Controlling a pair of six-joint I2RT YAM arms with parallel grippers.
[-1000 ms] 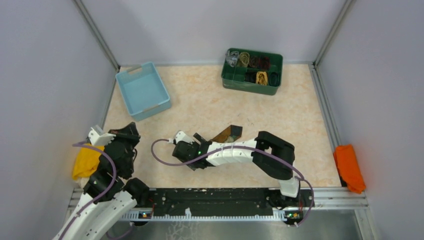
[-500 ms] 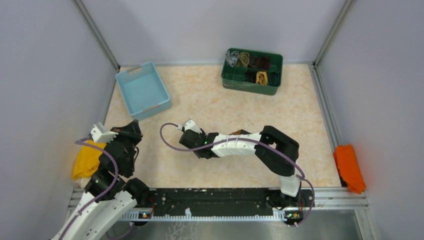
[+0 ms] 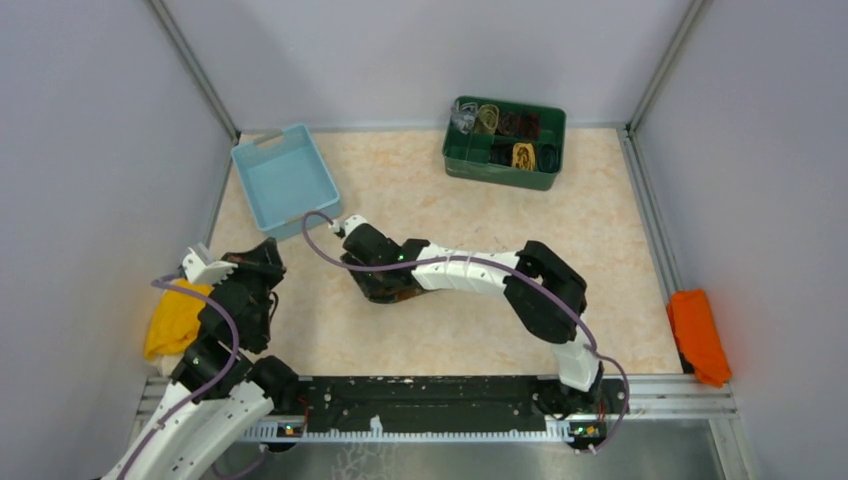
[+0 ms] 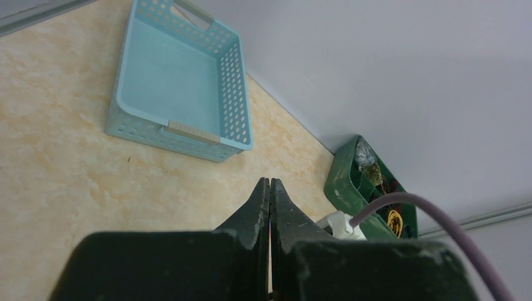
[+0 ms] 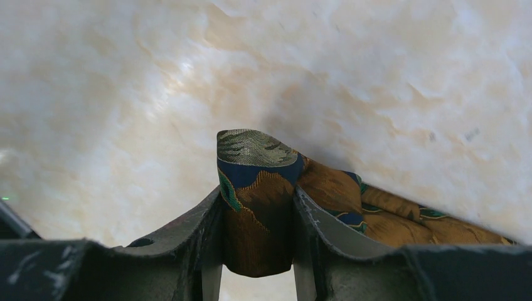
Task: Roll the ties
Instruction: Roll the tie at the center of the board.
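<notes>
Where the right claw [image 5: 255,204] clamps, the tie [image 5: 256,160] sits.

Bare tabletop [image 3: 400,190] lies open between the blue basket [image 3: 287,180] and the green bin [image 3: 500,172] at the far edge.

Left arm [image 3: 215,345] folded near own base; left tool [image 4: 270,188] fingers pressed together, empty. Right arm [image 3: 470,275] stretched leftward, wrist low; right tool [image 5: 256,210] clamped on brown patterned tie [image 5: 254,150].

brown tie [image 5: 257,188]: runs off the lower right edge in the right wrist view; mostly under the right arm [image 3: 460,278] from above.
green box [image 3: 500,178] contents: too small to tell.
yellow cloth [image 3: 170,325]: partly behind the left arm [image 3: 225,320].
</notes>
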